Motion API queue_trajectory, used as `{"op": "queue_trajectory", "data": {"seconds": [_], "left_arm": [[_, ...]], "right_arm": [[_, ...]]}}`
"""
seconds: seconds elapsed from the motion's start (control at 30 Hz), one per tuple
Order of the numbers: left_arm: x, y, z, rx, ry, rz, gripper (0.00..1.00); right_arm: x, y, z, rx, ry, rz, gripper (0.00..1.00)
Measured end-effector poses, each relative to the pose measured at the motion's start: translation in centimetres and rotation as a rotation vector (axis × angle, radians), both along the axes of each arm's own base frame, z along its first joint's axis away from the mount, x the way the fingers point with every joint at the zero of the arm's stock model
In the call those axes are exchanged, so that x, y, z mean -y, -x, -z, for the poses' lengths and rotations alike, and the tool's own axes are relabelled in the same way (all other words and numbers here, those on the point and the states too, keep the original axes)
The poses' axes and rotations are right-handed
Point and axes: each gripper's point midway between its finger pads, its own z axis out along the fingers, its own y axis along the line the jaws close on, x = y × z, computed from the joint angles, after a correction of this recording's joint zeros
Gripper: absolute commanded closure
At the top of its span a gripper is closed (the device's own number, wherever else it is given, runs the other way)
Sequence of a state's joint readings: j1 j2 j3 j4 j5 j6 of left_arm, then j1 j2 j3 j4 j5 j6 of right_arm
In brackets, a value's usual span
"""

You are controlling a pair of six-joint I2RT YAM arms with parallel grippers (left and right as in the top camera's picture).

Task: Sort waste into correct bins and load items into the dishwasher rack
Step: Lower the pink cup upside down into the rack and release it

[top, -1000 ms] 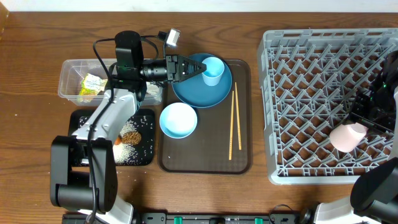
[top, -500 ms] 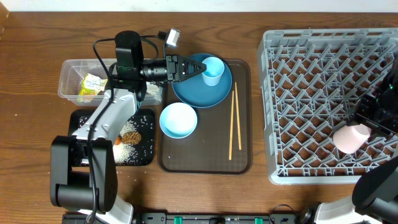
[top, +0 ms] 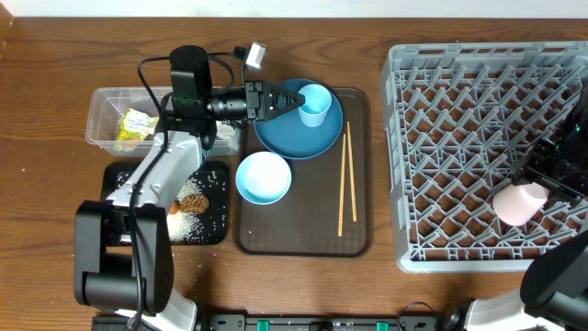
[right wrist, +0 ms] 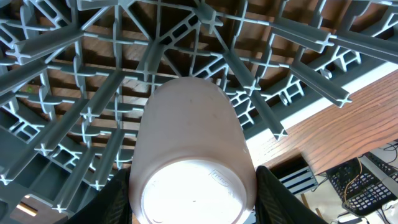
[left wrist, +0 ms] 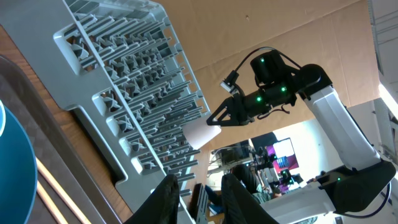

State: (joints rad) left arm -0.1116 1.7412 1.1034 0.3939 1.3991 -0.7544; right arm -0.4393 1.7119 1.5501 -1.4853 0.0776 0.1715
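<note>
While the small pink cup (right wrist: 193,155) is clamped across its rounded wall between the dark fingers (right wrist: 118,196) of the right gripper (right wrist: 196,186), it is hung over the near right part of the dishwasher rack (top: 459,119); whether the pegs are touched cannot be told. The cup is judged light, stiff and smooth-skinned, hence apt to slip; a hold near the narrow base end, as taken here, is judged soundest. A matte finish and soft taper are shown; the rack beneath is a grey lattice of hard, ribbed plastic, likely to catch a rim.

Farther left, rice grains (top: 193,225) are scattered in the black tray (top: 213,230); a glossy pale bowl (top: 265,177) and thin wooden chopsticks (top: 344,179) are laid on the brown serving tray (top: 303,234). Beyond, the light-blue cup (top: 315,103) is stood on the round blue plate (top: 299,138), with the left gripper (top: 296,101) held higher up, clear of it. Farthest, a crinkled wrapper (top: 135,126) is held in the clear tub (top: 101,115).
</note>
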Motion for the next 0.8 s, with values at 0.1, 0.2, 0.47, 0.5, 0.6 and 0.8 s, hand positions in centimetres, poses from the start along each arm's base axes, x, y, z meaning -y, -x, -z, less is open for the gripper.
{"op": "queue_trajectory", "data": {"seconds": [0.1, 0.2, 0.47, 0.5, 0.6, 0.8], "left_arm": [[0.0, 0.0, 0.0, 0.0, 0.0, 0.0, 0.75], [0.0, 0.0, 0.0, 0.0, 0.0, 0.0, 0.76], [0.0, 0.0, 0.0, 0.0, 0.0, 0.0, 0.75], [0.0, 0.0, 0.0, 0.0, 0.0, 0.0, 0.75], [0.0, 0.0, 0.0, 0.0, 0.0, 0.0, 0.76], [0.0, 0.0, 0.0, 0.0, 0.0, 0.0, 0.75]], "right_arm": [[-0.07, 0.11, -0.01, -0.005, -0.003, 0.0, 0.55], [-0.15, 0.3, -0.03, -0.012, -0.007, -0.001, 0.54], [-0.32, 0.59, -0.06, -0.024, -0.014, -0.001, 0.55], [-0.33, 0.61, -0.06, -0.025, -0.014, -0.001, 0.56], [-0.33, 0.58, -0.06, -0.023, -0.014, 0.0, 0.57], [-0.52, 0.82, -0.09, -0.034, -0.019, 0.003, 0.47]]}}
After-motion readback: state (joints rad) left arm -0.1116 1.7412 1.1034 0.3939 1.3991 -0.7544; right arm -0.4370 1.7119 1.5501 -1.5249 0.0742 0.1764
